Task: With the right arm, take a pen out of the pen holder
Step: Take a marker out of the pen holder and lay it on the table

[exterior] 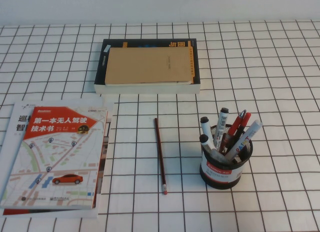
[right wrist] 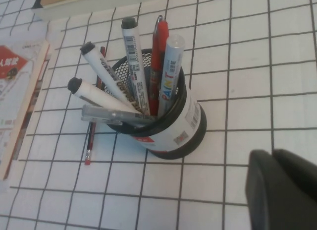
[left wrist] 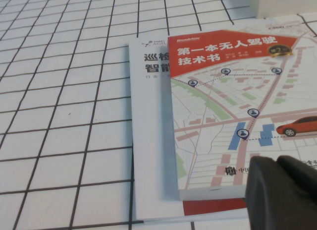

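**Inspector:** Three views to log. High view first: what stands on the counter (exterior: 280,67)?

**Assistant:** The pen holder (exterior: 226,164) stands upright on the robot's right, on the near half of the counter, with several pens and markers leaning in it. A pencil (exterior: 160,154) lies loose to its left, apart from it. The map-cover book (exterior: 55,157) lies at the left on top of a white booklet, and a stack of books (exterior: 147,67) sits at the far centre. Neither arm shows in this view.

**Inspector:** Left wrist view?

**Assistant:** The left tool (left wrist: 277,170) hangs over the near part of the map-cover book. I see nothing in it. Whether it is open or closed, I cannot tell. I judge this arm parked.

**Inspector:** Right wrist view?

**Assistant:** The right tool (right wrist: 277,165) is closed tight and holds nothing. It hovers above bare counter near the pen holder, on the side away from the books, and touches nothing. Every pen is seated in the mesh. The red pen (right wrist: 159,56) stands steepest, beside a silver marker (right wrist: 171,71).

**Inspector:** Progress?

**Assistant:** In my judgement none of the task is done. No pen has left the pen holder, and the loose pencil is not counted. Left to do: open the right tool, bring it down over one pen's upper end, close on it, and lift it straight out without tipping the pen holder.
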